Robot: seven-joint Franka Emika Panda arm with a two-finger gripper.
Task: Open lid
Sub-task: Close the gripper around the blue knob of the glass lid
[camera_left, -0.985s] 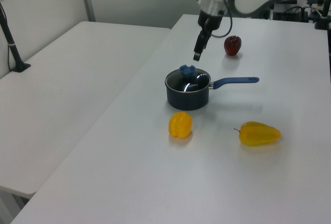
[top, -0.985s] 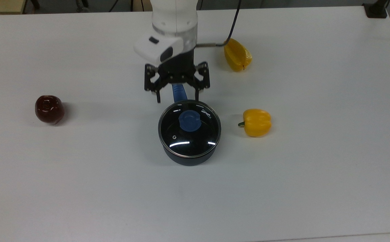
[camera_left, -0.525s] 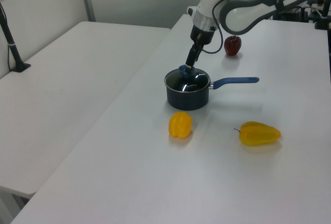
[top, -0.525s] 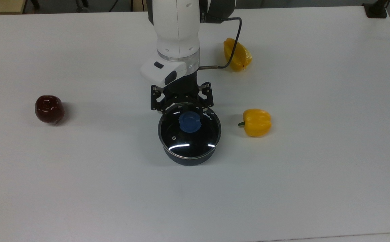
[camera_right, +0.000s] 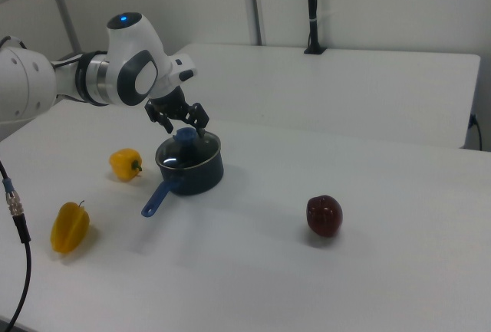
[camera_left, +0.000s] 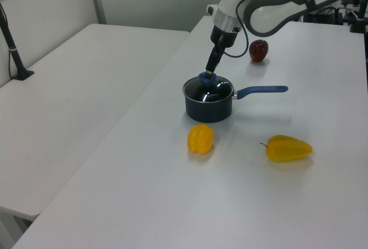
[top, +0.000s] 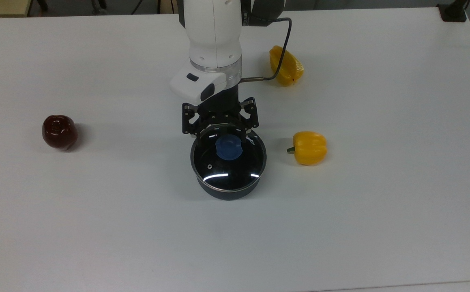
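White tabletop (top: 380, 211) runs wide under everything, with a second pale table (camera_left: 75, 105) beside it and plain wall panels behind. Near the middle sits a dark saucepan with a long blue handle (camera_left: 210, 105), and the round clear glass lid with a metal rim (top: 228, 158) rests closed on top of it, its blue central knob (top: 228, 147) upright and the small steam hole toward the top view's lower left of the knob.

Reaching over the pan is the white robot arm (top: 214, 44), its wrist pointing steeply down and tilted slightly, a black cable looping off its side. Its black two-finger gripper (top: 219, 130) hangs low above the lid, and the fingers stand spread wide, one to each side of the knob and not closed on it. In the left view the fingertip comes down right at the knob's top; whether it touches I cannot tell.

A dark red apple (top: 59, 132) lies well apart toward the top view's left. A squat yellow bell pepper (top: 309, 147) sits near the pan on the top view's right, and a longer yellow pepper (top: 285, 66) lies farther back, beside the cable.
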